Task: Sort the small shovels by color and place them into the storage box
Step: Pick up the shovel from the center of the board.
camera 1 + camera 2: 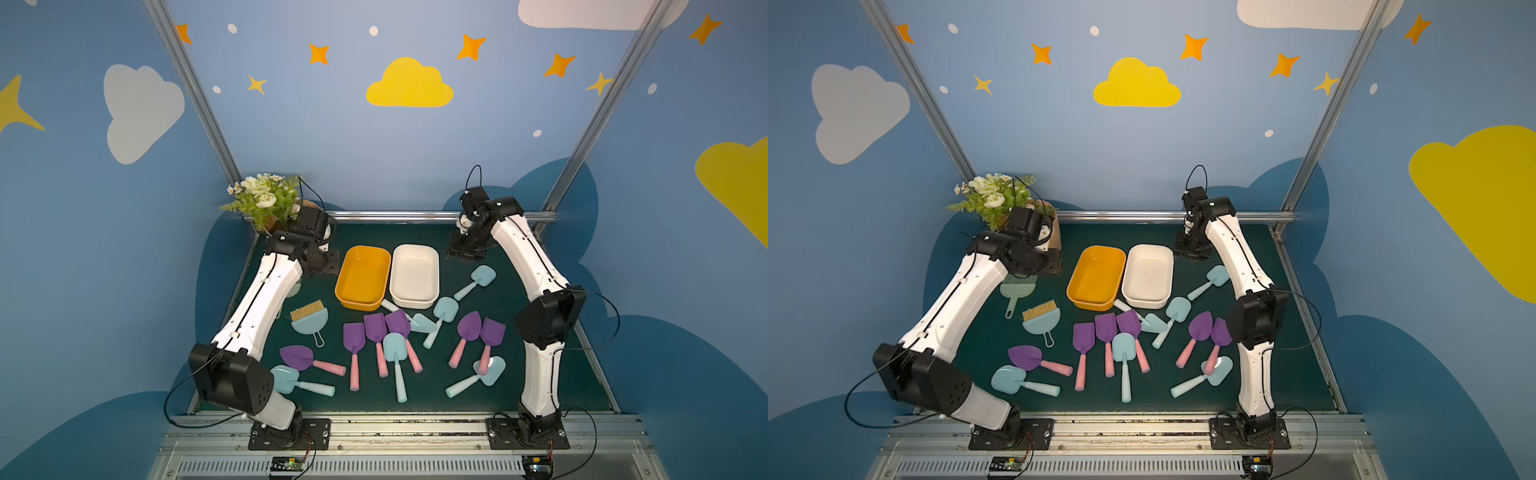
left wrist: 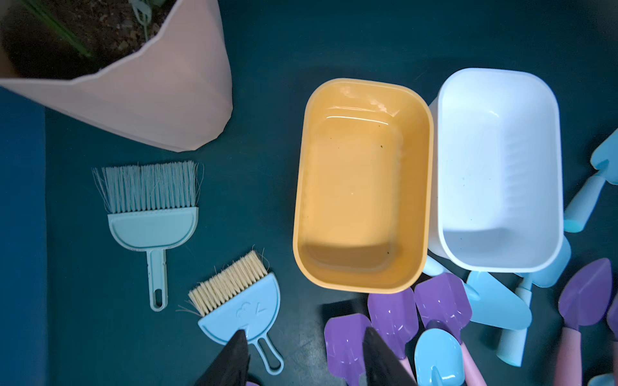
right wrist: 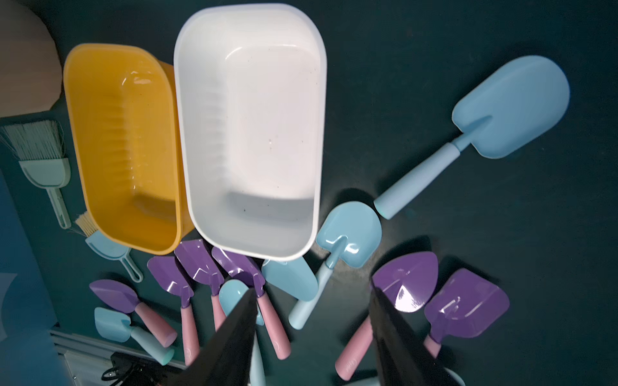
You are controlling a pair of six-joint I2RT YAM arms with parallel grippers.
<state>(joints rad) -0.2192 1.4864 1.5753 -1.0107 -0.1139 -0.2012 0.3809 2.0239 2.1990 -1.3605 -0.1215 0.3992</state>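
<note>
Left claw (image 2: pixel 305 331) and right claw (image 3: pixel 311 287) hang parted, gripping nothing, near the desk's (image 1: pixel 395 232) far corners, flanking yellow tub (image 1: pixel 363 274) and white tub (image 1: pixel 415 272).

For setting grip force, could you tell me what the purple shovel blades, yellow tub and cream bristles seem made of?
Purple shovel blades: glossy, sharp highlights; hard plastic or painted metal, unclear.
Yellow tub: moulded plastic, smooth semi-gloss, soft reflections on rounded walls.
Cream bristles: matte fibre, stray strands; natural or synthetic unclear.
</note>
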